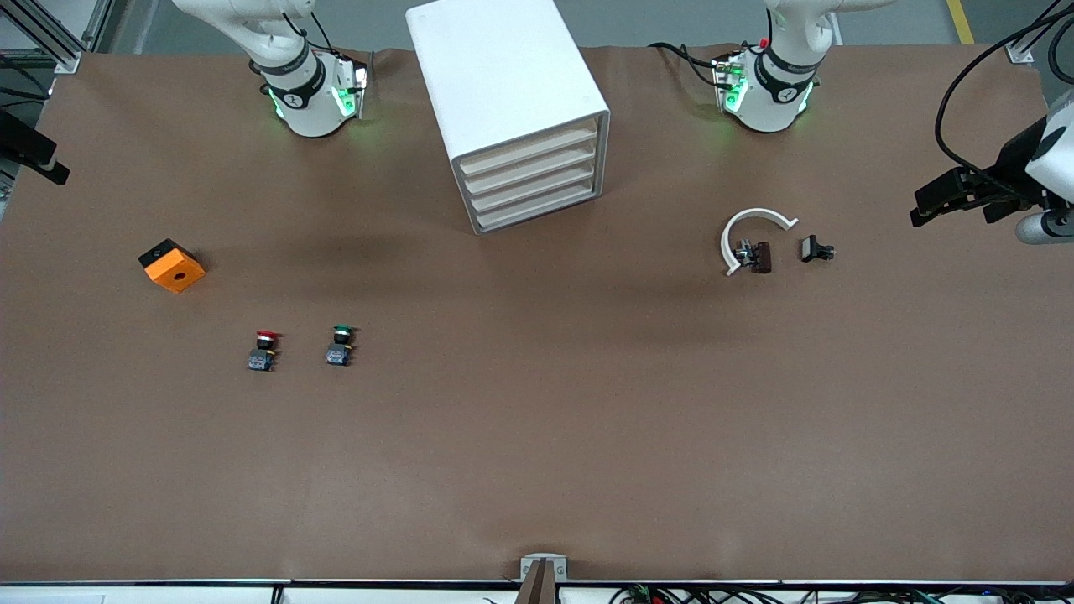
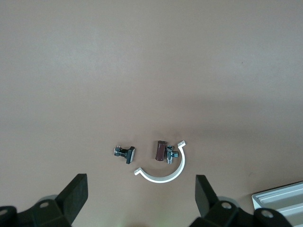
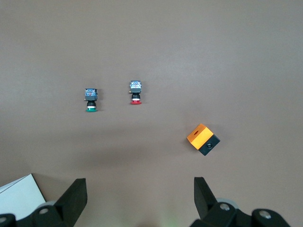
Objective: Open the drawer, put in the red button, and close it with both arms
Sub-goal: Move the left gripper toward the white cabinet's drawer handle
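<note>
The white cabinet point(image 1: 503, 75) stands mid-table between the arms' bases, with all four drawers shut. The drawer point(image 1: 529, 144) is its uppermost tray. The red button point(image 1: 265, 349) lies on the table toward the right arm's end, nearer the front camera than the cabinet. It also shows in the right wrist view point(image 3: 136, 92). My right gripper point(image 3: 140, 191) is open and empty, high over the table near the buttons. My left gripper point(image 2: 141, 189) is open and empty, high over a white clip. Both hands show in the front view.
A green button point(image 1: 340, 345) lies beside the red one. An orange block point(image 1: 172, 265) sits toward the right arm's end. A white curved clip point(image 1: 751, 220), a brown part point(image 1: 762, 257) and a small black part point(image 1: 814, 248) lie toward the left arm's end.
</note>
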